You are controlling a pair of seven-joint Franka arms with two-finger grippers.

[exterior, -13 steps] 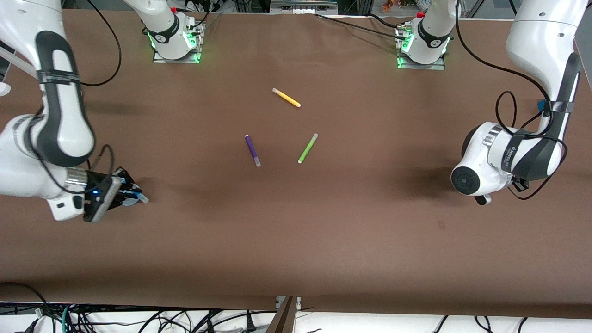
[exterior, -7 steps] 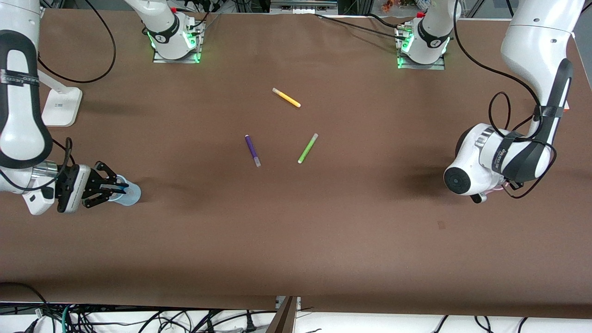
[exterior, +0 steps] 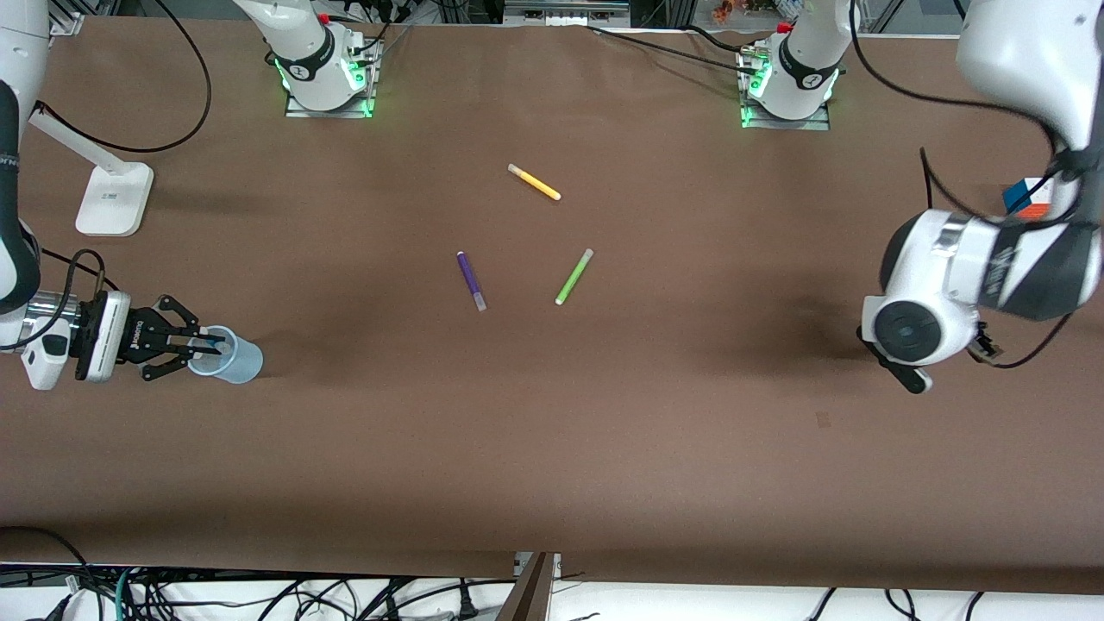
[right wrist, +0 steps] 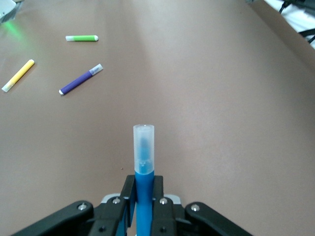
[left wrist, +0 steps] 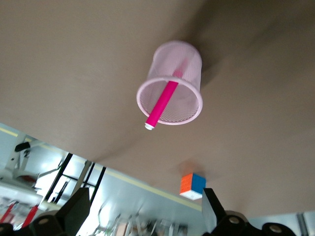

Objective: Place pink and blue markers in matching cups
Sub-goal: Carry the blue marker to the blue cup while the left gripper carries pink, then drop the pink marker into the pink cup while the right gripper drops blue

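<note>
On the brown table surface [exterior: 552,431], the right gripper [exterior: 203,347] clamps the blue marker [right wrist: 144,162] over the blue cup [exterior: 228,355], while the left gripper [left wrist: 147,216], jaws apart, hangs above the pink cup [left wrist: 172,83] holding the pink marker [left wrist: 162,103].

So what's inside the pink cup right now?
The pink marker stands tilted in the pink cup, one end poking past the rim. The left gripper is open. Its lower tip is hard to make out.

Magenta-pink marker [left wrist: 163,101] showing against pale pink mesh cup [left wrist: 189,64], bright blue marker [right wrist: 143,174] wearing clear cap, light blue cup [exterior: 237,357], purple marker [exterior: 471,279], lime-green marker [exterior: 573,276], yellow marker [exterior: 535,182], brown tabletop [exterior: 552,414].
</note>
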